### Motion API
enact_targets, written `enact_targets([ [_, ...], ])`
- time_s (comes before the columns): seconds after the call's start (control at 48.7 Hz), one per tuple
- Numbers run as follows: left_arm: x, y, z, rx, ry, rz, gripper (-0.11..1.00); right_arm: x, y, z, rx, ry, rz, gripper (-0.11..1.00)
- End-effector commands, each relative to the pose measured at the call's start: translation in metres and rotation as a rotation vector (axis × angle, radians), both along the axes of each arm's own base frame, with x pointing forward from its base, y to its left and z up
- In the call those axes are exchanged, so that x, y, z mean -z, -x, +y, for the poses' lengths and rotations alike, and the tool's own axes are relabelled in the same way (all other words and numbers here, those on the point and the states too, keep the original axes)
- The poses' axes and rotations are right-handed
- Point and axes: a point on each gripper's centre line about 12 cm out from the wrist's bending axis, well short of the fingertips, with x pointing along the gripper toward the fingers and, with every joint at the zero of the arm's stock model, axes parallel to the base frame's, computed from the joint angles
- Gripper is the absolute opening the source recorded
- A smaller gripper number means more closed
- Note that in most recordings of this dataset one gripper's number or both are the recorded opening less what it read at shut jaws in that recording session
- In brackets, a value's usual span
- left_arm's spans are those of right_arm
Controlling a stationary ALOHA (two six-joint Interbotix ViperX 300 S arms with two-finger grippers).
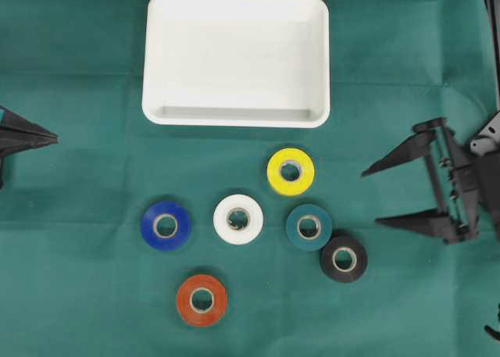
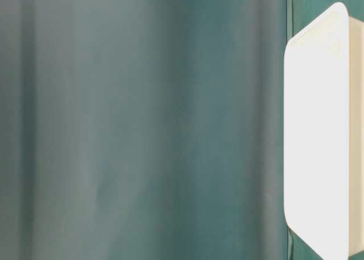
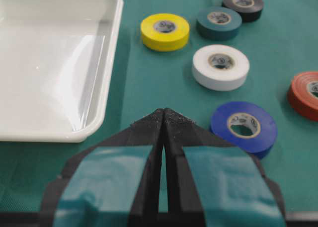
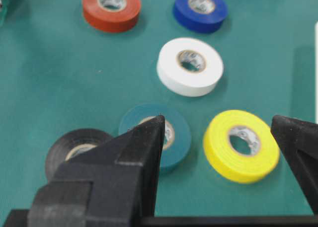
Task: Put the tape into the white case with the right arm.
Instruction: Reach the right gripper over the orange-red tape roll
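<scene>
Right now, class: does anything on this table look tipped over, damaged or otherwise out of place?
Nothing stands out. Six tape rolls lie flat on the green cloth; only the teal roll and black roll touch. The white case sits upright, nothing in it.

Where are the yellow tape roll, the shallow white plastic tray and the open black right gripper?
yellow tape roll [image 1: 291, 171], overhead view, top face.
shallow white plastic tray [image 1: 236, 116], overhead view, near rim.
open black right gripper [image 1: 369, 197], overhead view, gap midway between fingertips.
</scene>
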Motion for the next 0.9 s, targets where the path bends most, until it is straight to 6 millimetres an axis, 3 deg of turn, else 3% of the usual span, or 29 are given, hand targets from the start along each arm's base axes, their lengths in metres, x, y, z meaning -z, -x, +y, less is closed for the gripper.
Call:
enact_targets([
  [0.0, -0.003, -0.002, 0.000, -0.003, 0.001, -0.002, 0.00, -0.010, -0.019, 0.009, -0.025, -0.008, -0.029, 0.66],
  [0.308, -0.003, -0.002, 0.000, -0.002, 0.001, -0.003, 0.00, -0.001, -0.082, 0.027, -0.039, 0.003, 0.038, 0.66],
  [0.637, 0.000, -0.001, 0.000, -0.004, 0.001, -0.003, 0.00, 0.014, -0.156, 0.061, -0.056, -0.032, 0.098, 0.66],
  [0.884, 0.002, 0.000, 0.000, -0.004, 0.003, 0.002, 0.00, 0.017, -0.197, 0.075, -0.052, -0.025, 0.117, 0.66],
])
